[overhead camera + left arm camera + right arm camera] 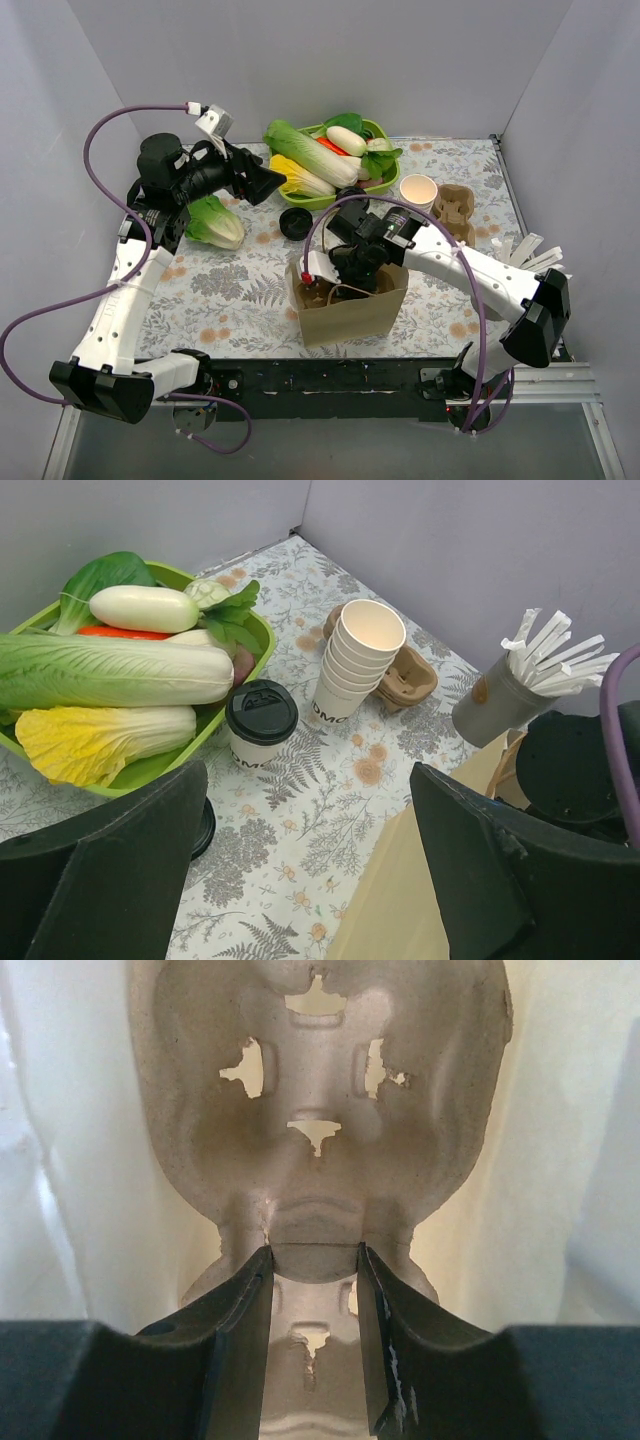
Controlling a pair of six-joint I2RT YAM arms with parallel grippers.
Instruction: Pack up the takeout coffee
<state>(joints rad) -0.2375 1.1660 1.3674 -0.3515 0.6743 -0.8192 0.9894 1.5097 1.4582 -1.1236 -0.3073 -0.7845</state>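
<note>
The takeout coffee [260, 720], a cream cup with a black lid, stands on the floral cloth beside the green basket [150, 770]. In the top view the right arm mostly hides it. My left gripper [305, 775] is open and empty, held above the cloth left of the coffee; it also shows in the top view [270, 182]. My right gripper [315, 1255] reaches down into the brown paper bag [355, 310]. Its jaws press on the middle ridge of a pulp cup carrier [320, 1140] inside the bag.
A stack of lidless cups [350, 665] and a second pulp carrier [405, 680] stand to the right of the coffee. A grey holder of wrapped stirrers [495, 705] is at the right. Loose black lids [295, 222] lie near the basket. A cabbage [215, 222] lies at the left.
</note>
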